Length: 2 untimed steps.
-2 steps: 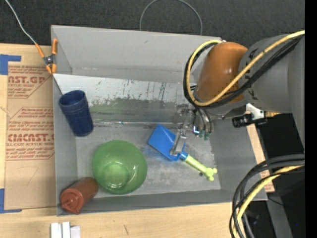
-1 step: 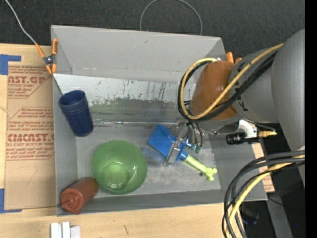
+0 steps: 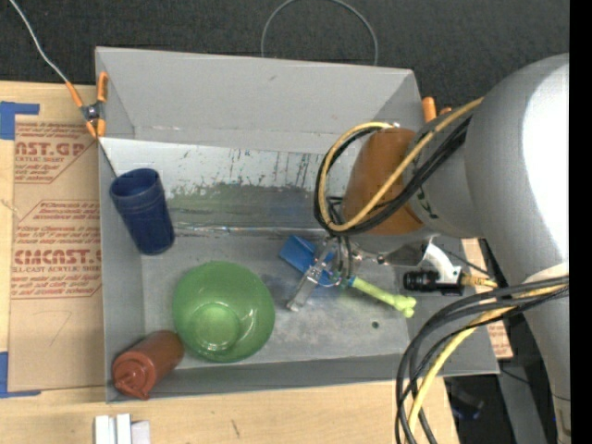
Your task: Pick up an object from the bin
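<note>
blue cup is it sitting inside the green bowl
No, the blue cup is by the left wall of the bin, apart from the green bowl, which sits nearer the front.

**Red print on the cardboard left of the bin**

All readable lettering stands on the flat cardboard sheet (image 3: pixel 46 239) lying just left of the grey metal bin (image 3: pixel 250 86). It is printed in red and runs slightly tilted. Level with the bin's far left corner, a large line cut off by the picture's edge reads roughly "AST. G P", with a smaller line under it ending in "SHEET". Nearer, level with the middle of the bin's left wall, a second large line reads about "CMACAST.", and the small line below it reads "LL-CAST ACRYLIC SHEET". Between these two blocks sits a red-outlined box of fine print, too small to read.
</note>
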Motion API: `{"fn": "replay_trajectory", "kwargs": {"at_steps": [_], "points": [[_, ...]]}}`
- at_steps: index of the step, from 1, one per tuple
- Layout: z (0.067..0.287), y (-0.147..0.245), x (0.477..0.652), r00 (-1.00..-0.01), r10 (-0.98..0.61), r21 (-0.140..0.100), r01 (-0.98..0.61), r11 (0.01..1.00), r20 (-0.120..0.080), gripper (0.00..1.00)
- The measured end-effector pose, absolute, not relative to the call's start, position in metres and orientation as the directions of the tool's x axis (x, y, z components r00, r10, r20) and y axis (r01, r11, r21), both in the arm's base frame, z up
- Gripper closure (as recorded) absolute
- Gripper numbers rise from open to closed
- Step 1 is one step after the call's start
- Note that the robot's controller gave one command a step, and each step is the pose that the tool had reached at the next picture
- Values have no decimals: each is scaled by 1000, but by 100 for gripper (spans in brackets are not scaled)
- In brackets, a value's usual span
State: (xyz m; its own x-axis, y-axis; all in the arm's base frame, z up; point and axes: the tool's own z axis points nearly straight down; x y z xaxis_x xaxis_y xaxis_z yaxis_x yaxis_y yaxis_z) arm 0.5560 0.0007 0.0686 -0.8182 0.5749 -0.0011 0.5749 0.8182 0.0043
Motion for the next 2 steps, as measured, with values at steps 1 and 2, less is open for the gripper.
{"fn": "replay_trajectory", "kwargs": {"at_steps": [1, 2], "points": [[72, 3, 537, -891, 454, 5, 454, 891, -5, 100], [72, 3, 537, -891, 454, 5, 454, 891, -5, 100]]}}
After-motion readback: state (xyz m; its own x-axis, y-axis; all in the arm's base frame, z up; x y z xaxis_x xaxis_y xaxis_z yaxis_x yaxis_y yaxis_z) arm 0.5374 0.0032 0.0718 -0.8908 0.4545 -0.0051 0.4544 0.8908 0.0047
